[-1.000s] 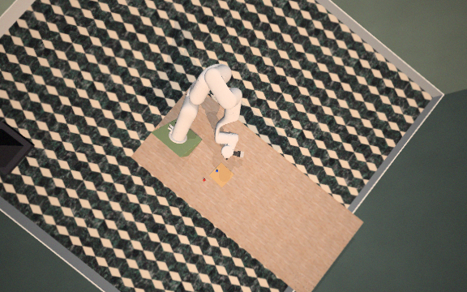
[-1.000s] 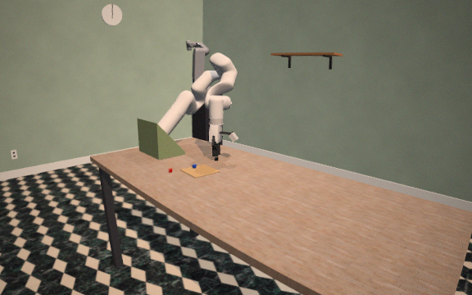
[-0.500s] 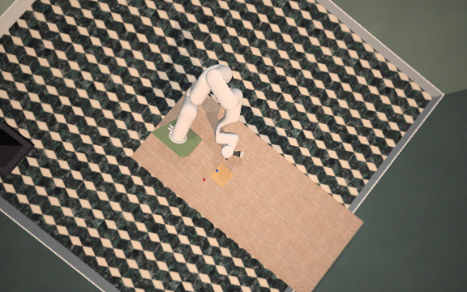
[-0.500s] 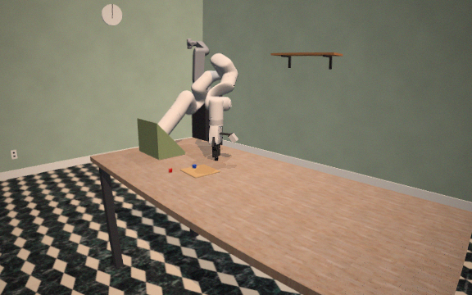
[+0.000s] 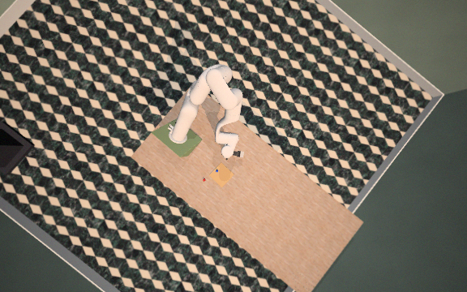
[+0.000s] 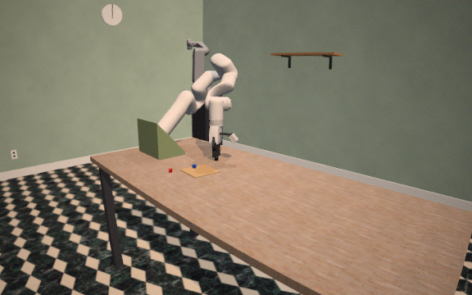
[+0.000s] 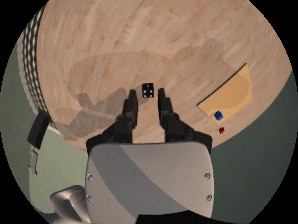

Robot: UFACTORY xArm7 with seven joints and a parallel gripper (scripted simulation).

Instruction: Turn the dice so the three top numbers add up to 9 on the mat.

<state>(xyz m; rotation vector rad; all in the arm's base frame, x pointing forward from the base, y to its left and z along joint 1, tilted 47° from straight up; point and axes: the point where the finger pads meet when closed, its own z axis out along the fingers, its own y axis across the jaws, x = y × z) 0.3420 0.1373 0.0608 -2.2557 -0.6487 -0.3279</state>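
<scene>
With my gripper (image 6: pixel 215 158) (image 7: pixel 147 96) parted and holding nothing, I line up on the black die (image 7: pixel 148 90), which sits at the wrist view's center, just beyond the gap between my fingertips.

Top: high overhead; exterior: farther side, angled down; wrist: close above table (image 5: pixel 282 203) (image 6: pixel 301 213) (image 7: pixel 165 30)

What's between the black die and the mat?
My right fingertip, bare table top and shadow lie between the black die and the mat, seen in the wrist view.
</scene>
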